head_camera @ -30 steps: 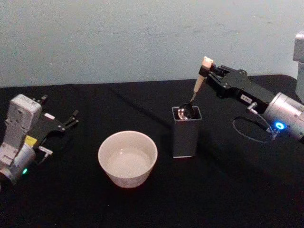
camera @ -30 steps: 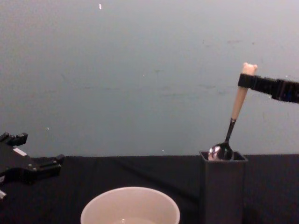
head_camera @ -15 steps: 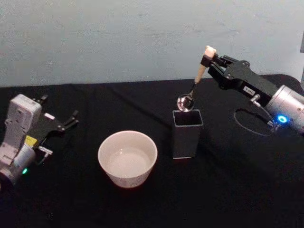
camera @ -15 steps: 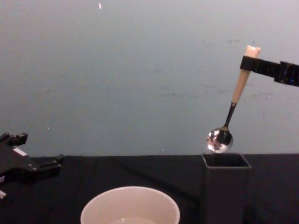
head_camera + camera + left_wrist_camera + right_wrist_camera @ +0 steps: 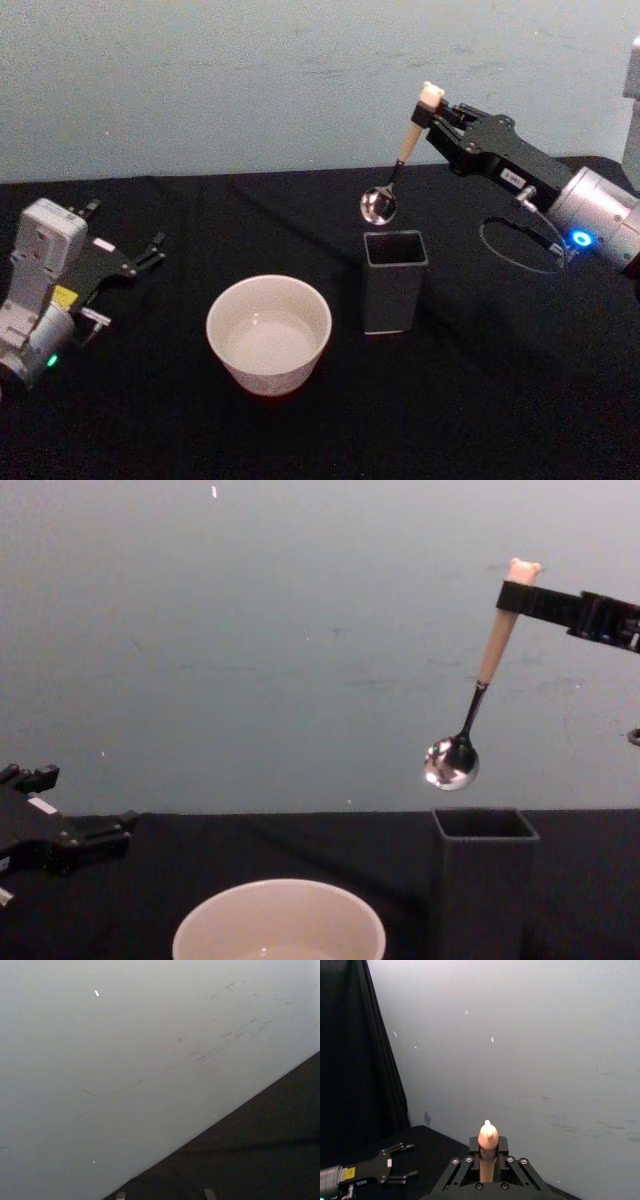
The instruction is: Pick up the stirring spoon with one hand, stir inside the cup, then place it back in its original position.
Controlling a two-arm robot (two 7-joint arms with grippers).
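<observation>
The right claw (image 5: 429, 112) is clamping the stirring spoon (image 5: 405, 150) by its beige handle, shiny round bowl dangling at the cup's (image 5: 265, 376) one o'clock.

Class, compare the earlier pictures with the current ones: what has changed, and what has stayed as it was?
The right end effector, shut on the stirring spoon near its handle top, has raised it. The spoon's bowl, inside the dark holder a second ago, now hangs clear of it, higher and shifted toward the robot's left. The cup, holder and open left end effector stayed put.
</observation>
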